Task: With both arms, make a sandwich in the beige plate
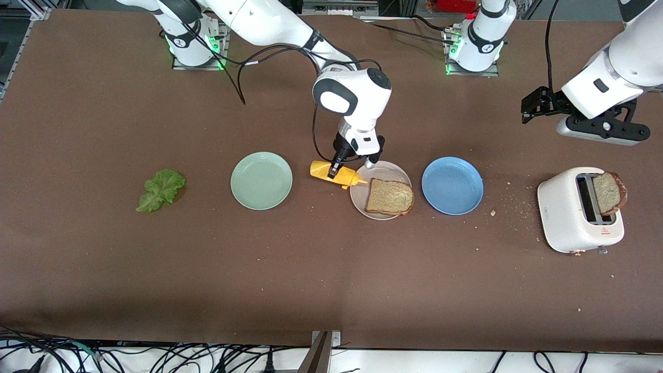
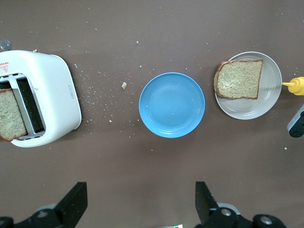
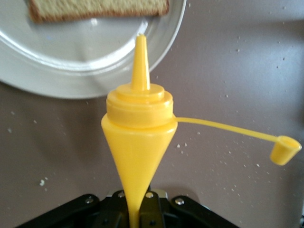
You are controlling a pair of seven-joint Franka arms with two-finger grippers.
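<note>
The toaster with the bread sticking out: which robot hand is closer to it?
The left. The left gripper hangs open in the air above the table near the toaster. The right gripper is by the beige plate, shut on the yellow mustard bottle.

Brown table [image 1: 103,269], crumbs scattered. Directly on it: lettuce leaf [image 1: 161,190], mint-green plate [image 1: 261,181], beige plate [image 1: 362,203], blue plate [image 1: 452,186], white toaster [image 1: 575,212].

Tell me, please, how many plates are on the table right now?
3, in a row: the mint-green plate toward the right arm's end, the beige plate in the middle holding one bread slice, and the blue plate beside it, toward the toaster.
</note>
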